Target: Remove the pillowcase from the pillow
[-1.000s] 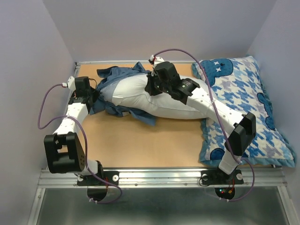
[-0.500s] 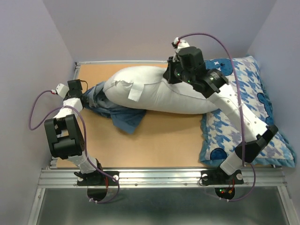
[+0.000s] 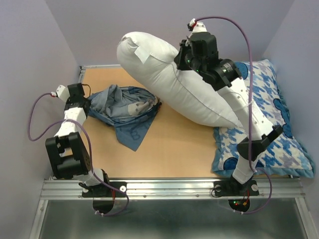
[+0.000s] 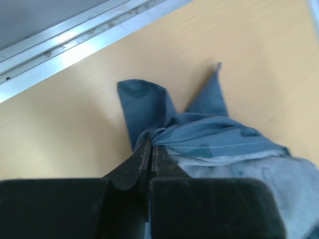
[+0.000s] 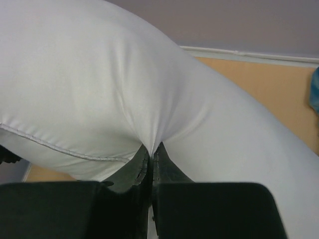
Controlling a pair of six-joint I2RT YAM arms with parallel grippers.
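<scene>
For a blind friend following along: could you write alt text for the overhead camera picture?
The right arm's end effector holds up a large plain white plump pillow, free of its case. The dark slate-blue printed fabric pillowcase lies crumpled on the wooden table, pinched by the left end effector. A blue-and-white houndstooth pillow lies at right.

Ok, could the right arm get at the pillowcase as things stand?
Probably not: the right tool is shut on the pillow, holding it up, and that bulk hangs between it and the pillowcase, which the left tool pinches.
</scene>
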